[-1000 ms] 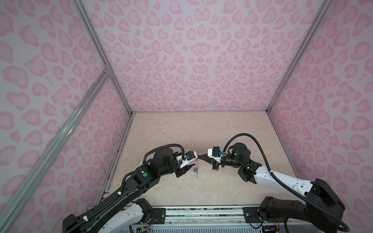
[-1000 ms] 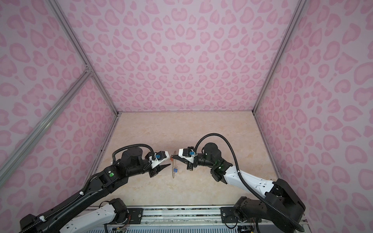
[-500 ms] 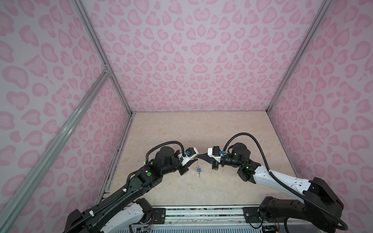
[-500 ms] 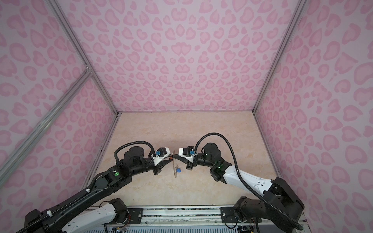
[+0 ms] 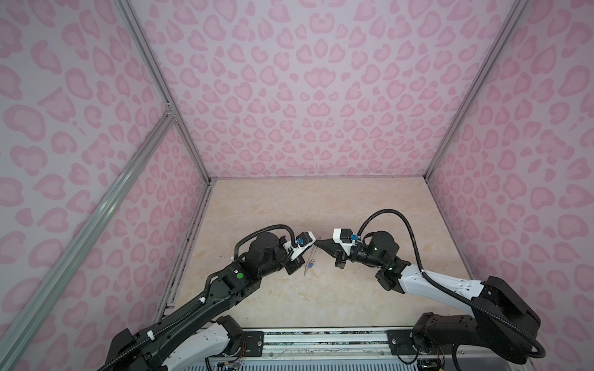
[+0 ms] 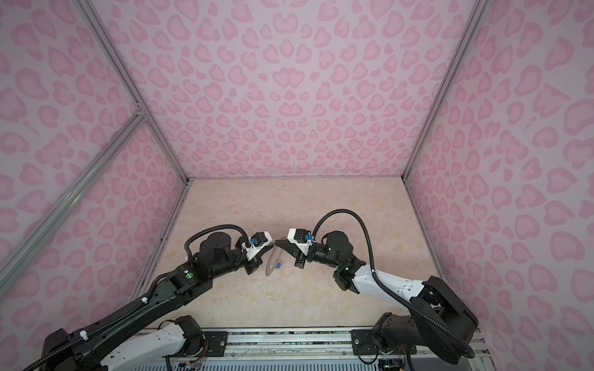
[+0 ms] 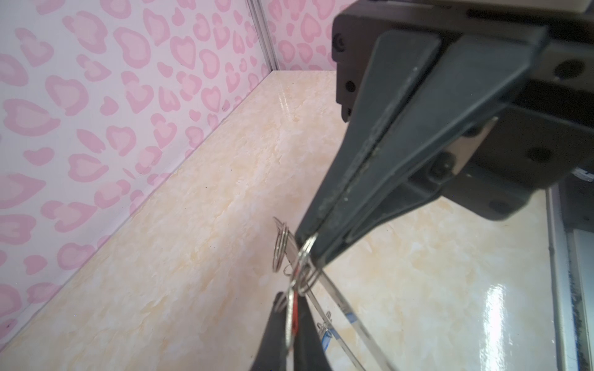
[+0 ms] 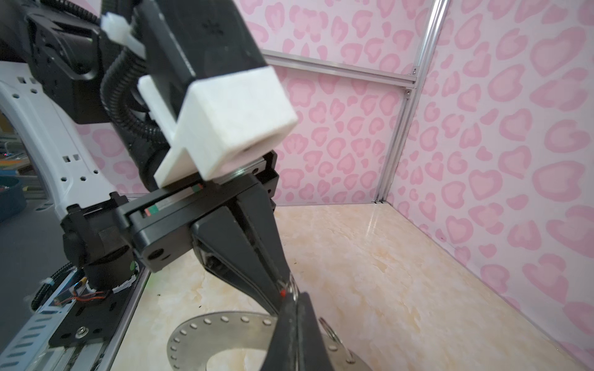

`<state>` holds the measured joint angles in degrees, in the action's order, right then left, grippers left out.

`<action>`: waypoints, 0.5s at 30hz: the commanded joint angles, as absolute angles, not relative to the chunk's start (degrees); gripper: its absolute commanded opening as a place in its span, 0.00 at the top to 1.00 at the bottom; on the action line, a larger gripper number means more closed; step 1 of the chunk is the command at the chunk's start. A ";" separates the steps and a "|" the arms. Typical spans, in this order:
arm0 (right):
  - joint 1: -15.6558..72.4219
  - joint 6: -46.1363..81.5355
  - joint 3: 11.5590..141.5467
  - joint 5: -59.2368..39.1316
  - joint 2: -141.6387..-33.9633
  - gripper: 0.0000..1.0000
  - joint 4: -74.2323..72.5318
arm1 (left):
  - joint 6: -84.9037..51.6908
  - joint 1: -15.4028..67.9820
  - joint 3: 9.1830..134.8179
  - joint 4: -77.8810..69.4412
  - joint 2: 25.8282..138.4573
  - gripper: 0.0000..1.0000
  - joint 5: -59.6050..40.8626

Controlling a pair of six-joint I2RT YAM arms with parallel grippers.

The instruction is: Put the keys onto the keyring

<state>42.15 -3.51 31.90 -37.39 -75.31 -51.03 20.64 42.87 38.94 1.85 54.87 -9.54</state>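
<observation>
Both grippers meet above the middle of the table. The keyring (image 6: pixel 272 262), a flat grey disc with tiny rim holes (image 8: pixel 199 326), hangs on edge (image 5: pixel 308 261) from my right gripper (image 8: pixel 294 295), which is shut on its rim (image 7: pixel 305 237). My left gripper (image 7: pixel 292 301) is shut on the red-tagged key (image 7: pixel 295 318), right against the right fingertips (image 8: pixel 281 286), beside a wire loop (image 7: pixel 281 247) on the disc's edge. The blue-tagged key (image 6: pixel 279 265) dangles from the disc (image 5: pixel 310 266). In both top views the left gripper (image 5: pixel 313 245) and right gripper (image 5: pixel 319 243) touch tip to tip.
The beige marbled tabletop (image 5: pixel 321 205) is walled by pink patterned panels on three sides, with aluminium posts (image 5: pixel 205 173) at the corners. A metal rail (image 5: pixel 321 340) runs along the front edge between the arm bases.
My left gripper has moved right up to the right fingertips and closed from part open onto the red-tagged key. The right gripper stayed shut on the keyring, moving slightly toward the back and turning a little.
</observation>
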 commanded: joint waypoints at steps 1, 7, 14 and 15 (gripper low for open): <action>41.75 2.16 30.79 -31.65 -76.51 1.00 -63.48 | 21.18 42.98 39.59 1.05 55.91 0.97 -7.32; 41.54 6.47 30.41 -29.40 -78.65 1.00 -69.66 | 21.51 43.57 41.16 1.58 58.97 0.97 -4.00; 41.56 8.78 30.59 -25.88 -79.27 1.00 -70.49 | 22.61 45.33 42.69 1.02 61.76 0.97 -0.73; 41.55 9.00 30.63 -25.52 -79.41 1.00 -70.41 | 22.52 45.51 42.87 0.82 62.08 0.97 -0.41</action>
